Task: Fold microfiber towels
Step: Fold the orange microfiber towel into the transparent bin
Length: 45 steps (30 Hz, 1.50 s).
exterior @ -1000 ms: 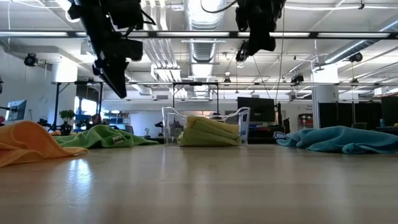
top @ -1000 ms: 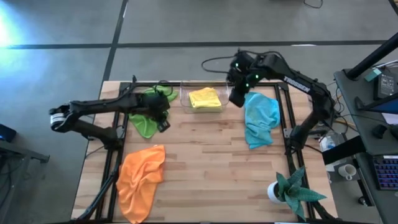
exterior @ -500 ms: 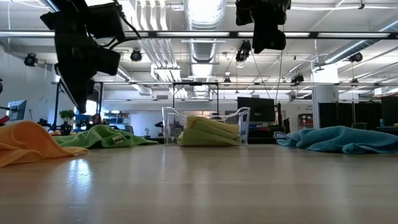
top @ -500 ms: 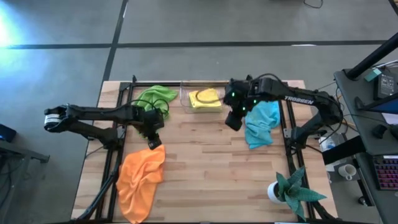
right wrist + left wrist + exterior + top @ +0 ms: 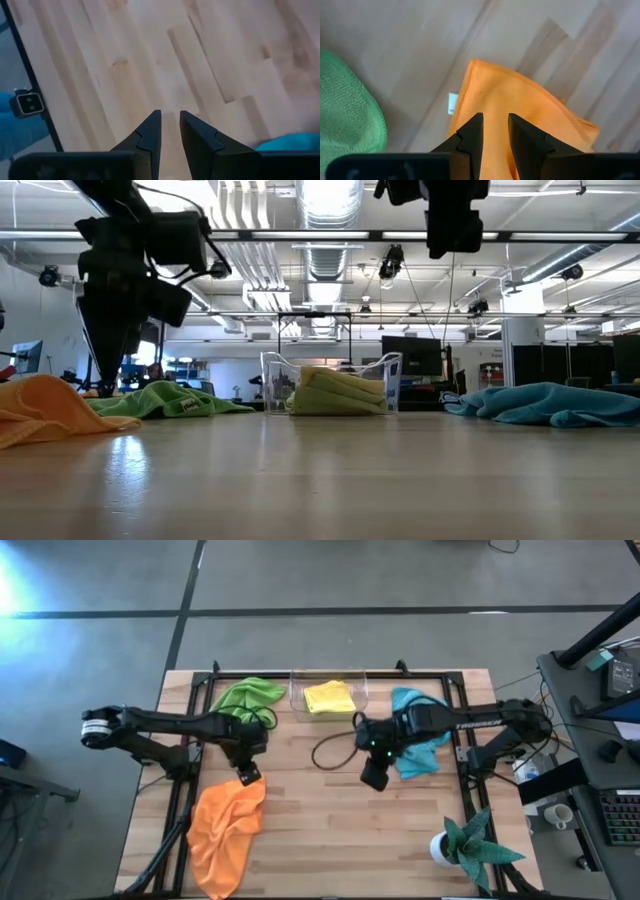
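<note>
Wooden worktop (image 5: 310, 830), towels scattered. Orange towel (image 5: 225, 825) crumpled at near-left; left tool (image 5: 248, 776) above its top corner, fingers slightly apart. Right tool (image 5: 372, 778) mid-worktop, empty, narrowly parted. Step: reaching; next, pinch that corner.

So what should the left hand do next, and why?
Probably drop a little and close on the orange towel's top corner. The left hand hangs right over that corner with a narrow gap between its fingers and holds nothing, while the right hand hangs over bare wood.
</note>
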Tool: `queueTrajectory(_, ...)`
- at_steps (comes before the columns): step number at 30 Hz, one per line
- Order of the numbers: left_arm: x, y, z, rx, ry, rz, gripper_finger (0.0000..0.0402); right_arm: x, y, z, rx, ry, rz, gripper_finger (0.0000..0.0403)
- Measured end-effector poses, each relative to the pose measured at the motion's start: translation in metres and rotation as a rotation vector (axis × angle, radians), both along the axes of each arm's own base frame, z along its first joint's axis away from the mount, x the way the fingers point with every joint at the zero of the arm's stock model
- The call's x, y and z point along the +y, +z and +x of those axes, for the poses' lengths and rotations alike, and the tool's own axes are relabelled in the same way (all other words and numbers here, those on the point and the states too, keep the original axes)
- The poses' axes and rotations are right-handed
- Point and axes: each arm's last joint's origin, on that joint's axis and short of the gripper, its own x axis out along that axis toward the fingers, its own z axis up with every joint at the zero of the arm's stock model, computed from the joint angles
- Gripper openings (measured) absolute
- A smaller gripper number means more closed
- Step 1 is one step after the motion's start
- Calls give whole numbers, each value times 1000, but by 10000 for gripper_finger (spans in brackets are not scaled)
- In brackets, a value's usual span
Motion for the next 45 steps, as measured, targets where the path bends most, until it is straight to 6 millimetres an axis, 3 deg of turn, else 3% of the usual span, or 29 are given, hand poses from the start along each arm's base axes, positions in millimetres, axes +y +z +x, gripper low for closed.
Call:
queueTrajectory(8,2,-15,10,34,-40,19,75,20,0,-1,-14,0,-8,68)
queueTrajectory(20,3,-28,14,93,-96,19,75,23,2,4,-71,3,3,68)
queueTrajectory(25,-1,-21,11,43,-115,-82,75,23,3,6,-95,3,6,68)
queueTrajectory(30,-3,-12,9,-27,-201,-60,75,24,4,8,-113,3,9,68)
queueTrajectory(37,-16,19,4,-234,-347,15,75,24,3,8,-114,2,9,68)
queueTrajectory(45,-20,43,-8,-365,-344,41,75,23,3,9,-120,-9,-11,68)
